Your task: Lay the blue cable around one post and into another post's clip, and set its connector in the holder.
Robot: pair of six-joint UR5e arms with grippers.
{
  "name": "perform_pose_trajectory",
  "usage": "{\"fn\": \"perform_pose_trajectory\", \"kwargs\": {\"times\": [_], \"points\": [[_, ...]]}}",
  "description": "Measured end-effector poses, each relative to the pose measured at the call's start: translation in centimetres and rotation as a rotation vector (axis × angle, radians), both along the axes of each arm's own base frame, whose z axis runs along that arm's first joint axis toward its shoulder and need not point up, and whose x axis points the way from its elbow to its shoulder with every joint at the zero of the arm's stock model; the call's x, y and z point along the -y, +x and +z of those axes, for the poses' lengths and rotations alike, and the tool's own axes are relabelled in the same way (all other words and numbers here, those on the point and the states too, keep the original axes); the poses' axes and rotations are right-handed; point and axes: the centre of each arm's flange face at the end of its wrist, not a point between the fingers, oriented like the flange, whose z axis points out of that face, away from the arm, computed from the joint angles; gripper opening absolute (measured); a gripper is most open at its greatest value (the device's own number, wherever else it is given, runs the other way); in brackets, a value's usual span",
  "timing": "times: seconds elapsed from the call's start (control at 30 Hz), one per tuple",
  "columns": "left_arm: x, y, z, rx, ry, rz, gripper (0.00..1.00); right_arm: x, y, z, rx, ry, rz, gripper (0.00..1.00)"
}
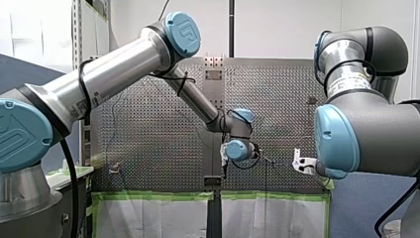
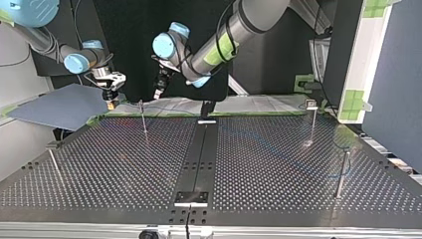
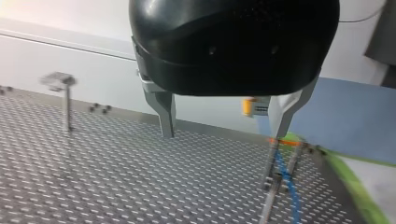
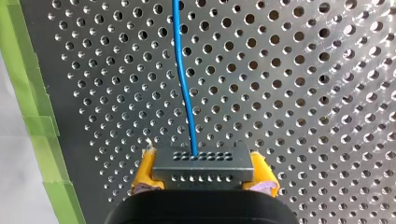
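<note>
While near post (image 2: 144,122), connector (image 4: 201,161) in pincer (image 4: 204,170)

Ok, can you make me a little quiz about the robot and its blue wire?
1. True or false: my right tool is holding the grey connector.
2. What colour are the right tool's pads? A green, B yellow, C red.
3. Fill in: my left tool is ___ and grips nothing.
Key: 1 true, and the blue cable runs out of that connector; 2 B; 3 open.
</note>
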Motion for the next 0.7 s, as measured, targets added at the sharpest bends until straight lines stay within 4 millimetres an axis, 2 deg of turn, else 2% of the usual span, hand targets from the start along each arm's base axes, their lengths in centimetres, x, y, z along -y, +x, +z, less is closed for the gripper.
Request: {"fn": "perform_pose_trajectory", "kwargs": {"times": [0.37,0.7], "points": [[-2.0,-0.3,4.5,0.043,-0.142,0.008,0.98,-0.1,0.5,0.0,0.001,-0.001,0.007,0.0],[-5.4,0.4,8.9,0.101,-0.268,0.04,0.98,-0.1,0.5,0.0,0.005,0.0,0.015,0.0]]}}
